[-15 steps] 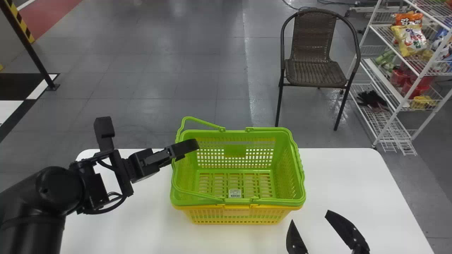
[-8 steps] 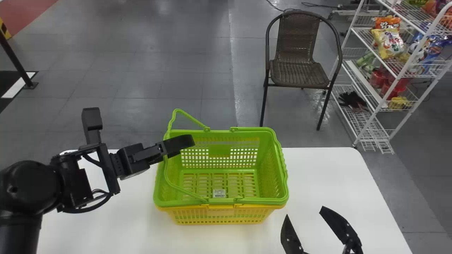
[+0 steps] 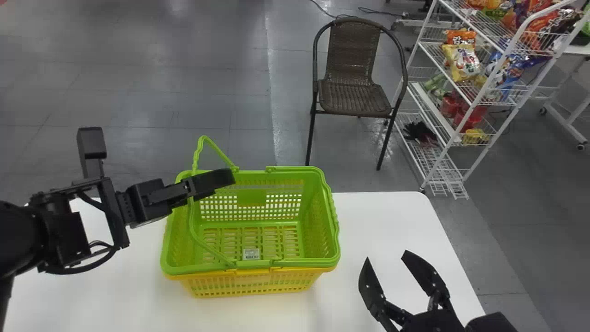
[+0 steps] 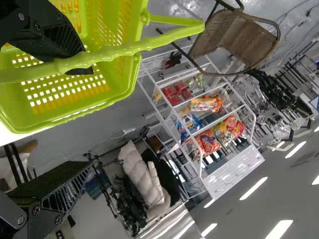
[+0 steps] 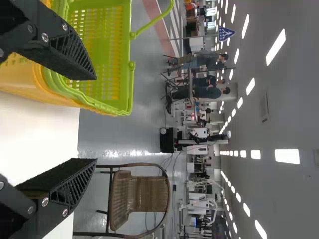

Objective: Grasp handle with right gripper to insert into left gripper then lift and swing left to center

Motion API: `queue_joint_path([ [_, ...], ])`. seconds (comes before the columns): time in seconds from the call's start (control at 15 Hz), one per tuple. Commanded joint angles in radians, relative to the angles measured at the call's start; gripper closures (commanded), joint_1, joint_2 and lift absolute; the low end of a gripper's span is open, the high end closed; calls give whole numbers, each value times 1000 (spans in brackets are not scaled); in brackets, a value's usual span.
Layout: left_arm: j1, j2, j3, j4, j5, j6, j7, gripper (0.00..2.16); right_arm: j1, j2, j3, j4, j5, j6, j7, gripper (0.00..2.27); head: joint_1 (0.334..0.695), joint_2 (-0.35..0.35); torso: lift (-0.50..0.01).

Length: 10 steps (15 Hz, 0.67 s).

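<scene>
A grey tiled floor (image 3: 161,83) stretches across the far side, with a brown woven chair (image 3: 355,99) beyond the bench (image 3: 368,221) and a white wire rack (image 3: 442,170) of snack packets (image 3: 462,62) at the far right. On the white bench, the green basket (image 3: 318,221) sits nested inside the yellow basket (image 3: 249,282). Its left handle (image 3: 221,153) is raised above the rim, tilted over the left end. The left tool (image 3: 160,154) is spread wide at that end, one finger crossing the handle and reaching over the basket's opening; it has no grip on the handle, and whether they touch is hard to tell. The right tool (image 3: 386,257) is over the near right part of the bench, apart from both baskets, its fingers parted and nothing between them.
</scene>
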State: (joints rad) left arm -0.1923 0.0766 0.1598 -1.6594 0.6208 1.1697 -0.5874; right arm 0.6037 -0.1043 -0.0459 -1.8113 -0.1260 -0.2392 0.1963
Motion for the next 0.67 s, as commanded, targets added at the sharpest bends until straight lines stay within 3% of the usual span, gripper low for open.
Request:
queue_joint_path([
  [0.0,-10,-3,-13,4,0,-1,1,188,-21,0,-20,14,-1,30,0,1052,695,-174,0],
  [0.07,-15,-3,-20,4,-1,-1,5,188,-35,0,-29,29,6,33,0,1376,695,-182,0],
  [0.2,-25,-3,-28,7,-1,-1,8,188,-73,-2,-46,56,20,61,0,1781,695,-196,0],
  [0.33,-39,-5,-36,13,-3,-1,9,188,-104,-2,-61,78,29,82,0,1986,695,-215,0],
  [0.6,-45,-6,-45,36,0,-1,12,184,-180,-11,-68,145,91,107,-1,2098,695,-234,0],
])
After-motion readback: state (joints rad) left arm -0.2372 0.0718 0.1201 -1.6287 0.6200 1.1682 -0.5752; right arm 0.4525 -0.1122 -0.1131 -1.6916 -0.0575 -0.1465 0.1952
